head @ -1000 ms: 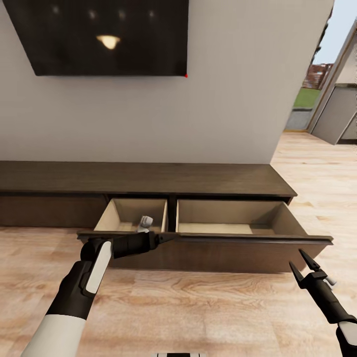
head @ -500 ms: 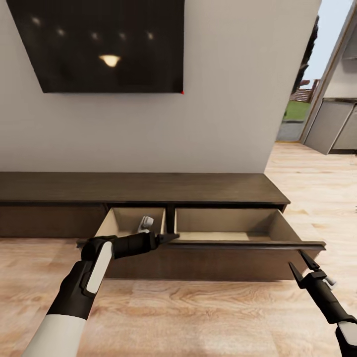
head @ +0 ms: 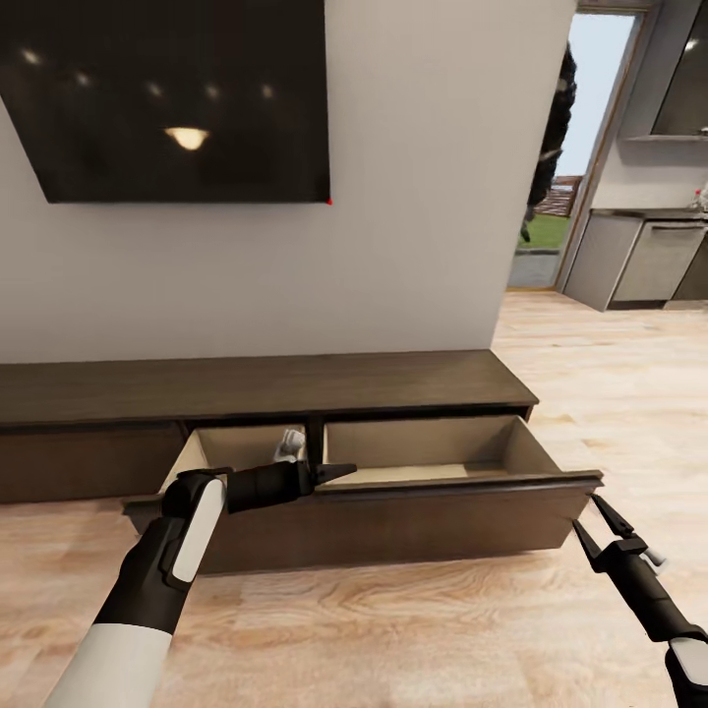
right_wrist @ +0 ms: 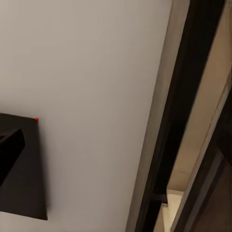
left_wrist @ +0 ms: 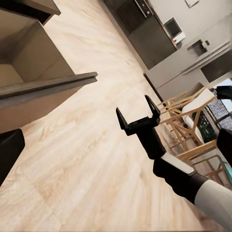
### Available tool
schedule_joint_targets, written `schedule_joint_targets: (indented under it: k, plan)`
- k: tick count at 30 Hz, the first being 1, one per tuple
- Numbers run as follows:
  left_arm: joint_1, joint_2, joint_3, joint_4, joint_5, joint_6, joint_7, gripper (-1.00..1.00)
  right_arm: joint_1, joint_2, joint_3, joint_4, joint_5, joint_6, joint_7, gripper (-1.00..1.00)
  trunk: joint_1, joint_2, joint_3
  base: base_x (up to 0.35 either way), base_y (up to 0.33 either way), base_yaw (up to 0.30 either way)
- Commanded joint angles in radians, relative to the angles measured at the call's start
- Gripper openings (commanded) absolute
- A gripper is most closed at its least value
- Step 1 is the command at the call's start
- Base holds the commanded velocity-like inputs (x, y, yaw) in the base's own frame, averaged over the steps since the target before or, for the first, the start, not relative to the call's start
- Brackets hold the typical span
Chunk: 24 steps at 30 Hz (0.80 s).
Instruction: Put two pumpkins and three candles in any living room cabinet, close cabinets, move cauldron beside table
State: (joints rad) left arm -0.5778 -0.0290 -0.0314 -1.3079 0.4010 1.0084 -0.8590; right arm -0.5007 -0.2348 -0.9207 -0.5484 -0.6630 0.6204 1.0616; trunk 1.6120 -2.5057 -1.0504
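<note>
Cabinet dark brown, drawers out, seemingly bare; right hand spread wide.

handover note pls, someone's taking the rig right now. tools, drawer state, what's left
Left tool: at the front edge of the open drawer of the cabinet; open.
Right tool: open, empty, by the drawer front's right end.
Drawer is pulled out; the visible beige interior looks bare.
No pumpkins, candles or cauldron visible from here.
Left to do, as far as seen: fetch and stow the pumpkins and candles, shut the drawer, place the cauldron next to a table.
</note>
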Motion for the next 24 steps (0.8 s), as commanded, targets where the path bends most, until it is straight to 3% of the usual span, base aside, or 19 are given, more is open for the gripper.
schedule_joint_targets:
  k: [1,10,14,24]
  plan:
    - [0.000,0.000,0.001,0.000,-0.002,0.003,-0.003,1.00,-0.001,0.000,-0.002,0.001,-0.003,0.007,0.001,1.00,0.000,0.000,0.001,-0.082,-0.060,-0.177]
    - [0.000,-0.001,0.001,-0.006,-0.004,0.003,0.000,1.00,-0.001,0.000,-0.002,0.001,-0.002,0.007,0.001,1.00,0.000,0.000,0.008,-0.210,-0.137,-0.075]
    - [0.000,-0.002,0.000,-0.007,-0.004,0.003,0.029,1.00,-0.001,0.000,-0.002,0.001,-0.002,0.007,0.000,1.00,0.000,0.000,0.009,-0.261,-0.170,0.012]
    - [0.000,-0.002,-0.001,-0.008,-0.002,0.004,0.063,1.00,-0.001,-0.001,-0.001,0.001,0.003,0.008,-0.002,1.00,0.000,0.000,0.009,-0.204,-0.219,0.185]
